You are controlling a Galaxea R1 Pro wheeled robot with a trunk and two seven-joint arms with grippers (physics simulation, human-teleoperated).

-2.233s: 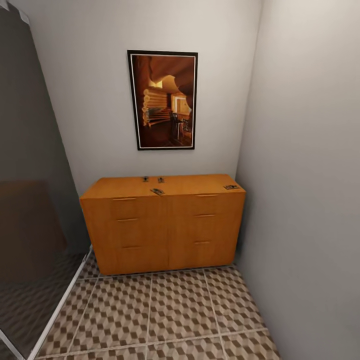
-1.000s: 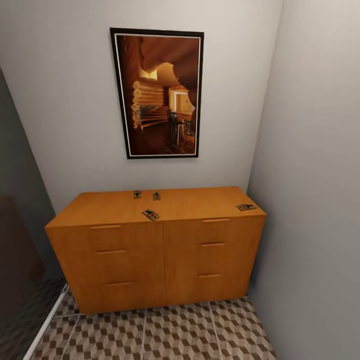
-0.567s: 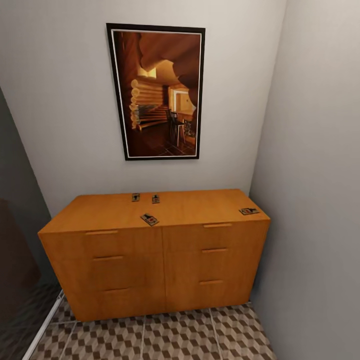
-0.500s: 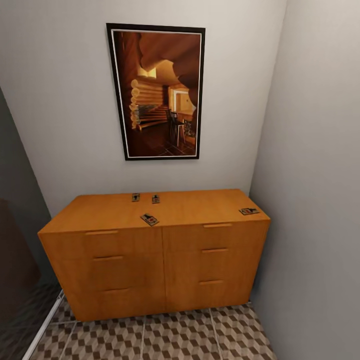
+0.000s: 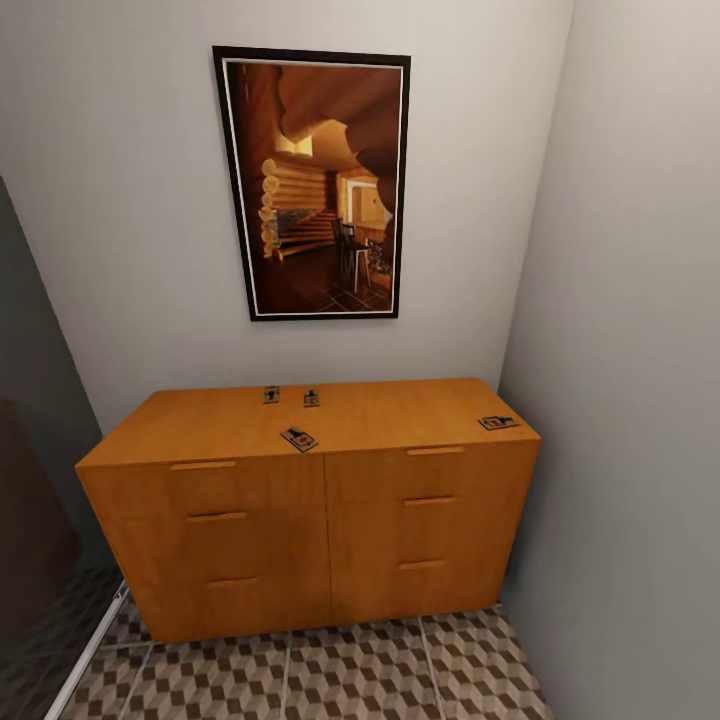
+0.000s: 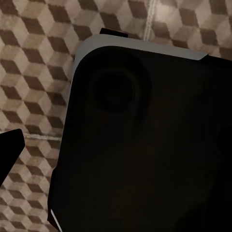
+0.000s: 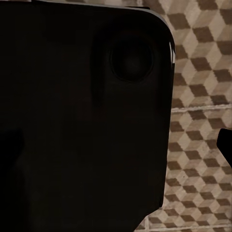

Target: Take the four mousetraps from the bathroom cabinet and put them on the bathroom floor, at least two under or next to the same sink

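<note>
The orange-brown cabinet point(image 5: 310, 520) stands against the back wall, drawers facing me. Four mousetraps lie on its flat top. Two sit side by side near the back, one point(image 5: 271, 395) left of the other point(image 5: 312, 398). A third mousetrap point(image 5: 298, 439) lies near the front edge at the middle. The fourth mousetrap point(image 5: 497, 423) is at the right front corner. Cube-patterned bathroom floor point(image 5: 350, 680) runs in front of the cabinet. Each wrist view looks down at that floor, with one dark fingertip point(image 6: 9, 150) of the left gripper and one fingertip point(image 7: 225, 143) of the right at the picture's edge. The sink is out of view.
A framed picture point(image 5: 312, 185) hangs above the cabinet. A grey wall point(image 5: 620, 400) closes the right side, just clear of the cabinet's end. A dark glass panel point(image 5: 35, 500) with a white bottom rail point(image 5: 90, 650) bounds the left. My black base point(image 6: 145, 145) covers much of the floor below.
Since two seconds ago the camera has come closer to the cabinet, which now looks larger. Over the last half second nothing has shifted.
</note>
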